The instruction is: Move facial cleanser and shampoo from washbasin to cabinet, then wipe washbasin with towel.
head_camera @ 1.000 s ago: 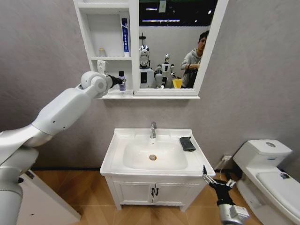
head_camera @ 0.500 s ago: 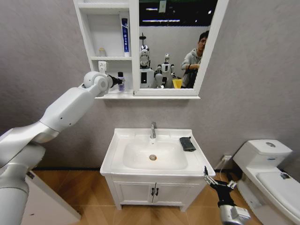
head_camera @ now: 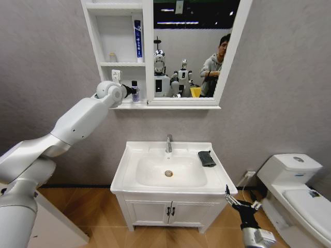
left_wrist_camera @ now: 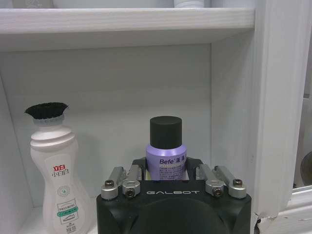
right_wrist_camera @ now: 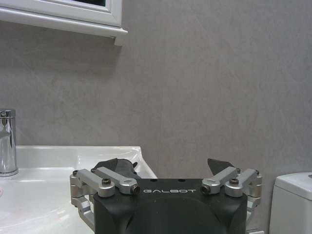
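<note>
Left hand grips the purple shampoo bottle high on its body inside the cabinet. Probably light, rigid, slick plastic. Right hand hangs open by the washbasin.

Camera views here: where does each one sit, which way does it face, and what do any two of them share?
Head view: high, facing the wall; the washbasin below, the cabinet above, left arm reaching up, right gripper low.
Left wrist view: behind the left gripper, looking into the cabinet's bottom shelf at the purple bottle and a white bottle.
Right wrist view: behind the right gripper, facing the wall past the towel.
Shared: the purple bottle in the head and left wrist views.
</note>
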